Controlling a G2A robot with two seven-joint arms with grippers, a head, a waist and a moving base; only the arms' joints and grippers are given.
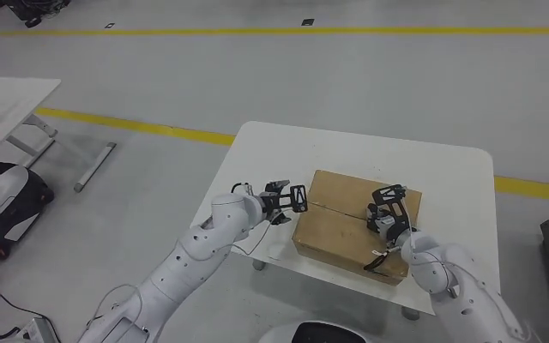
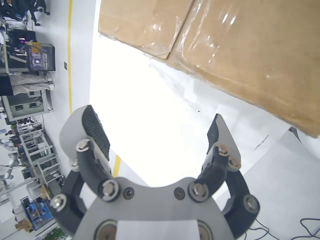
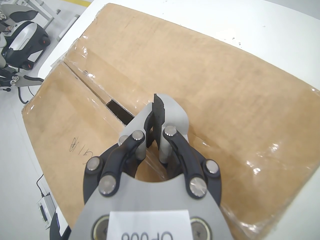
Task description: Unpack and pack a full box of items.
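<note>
The box (image 1: 356, 225) is sitting on the white table (image 1: 274, 154), near its front edge. It is brown cardboard with both top flaps lying shut. Shiny, wrinkled clear tape (image 3: 85, 51) is running along the centre seam, and a small dark gap (image 3: 118, 111) is showing between the flaps. I am holding my left gripper (image 2: 152, 116) spread wide just beside the box's left side, gripping nothing. My right gripper (image 3: 157, 108) is hanging over the seam by the gap, fingers pressed together on nothing.
</note>
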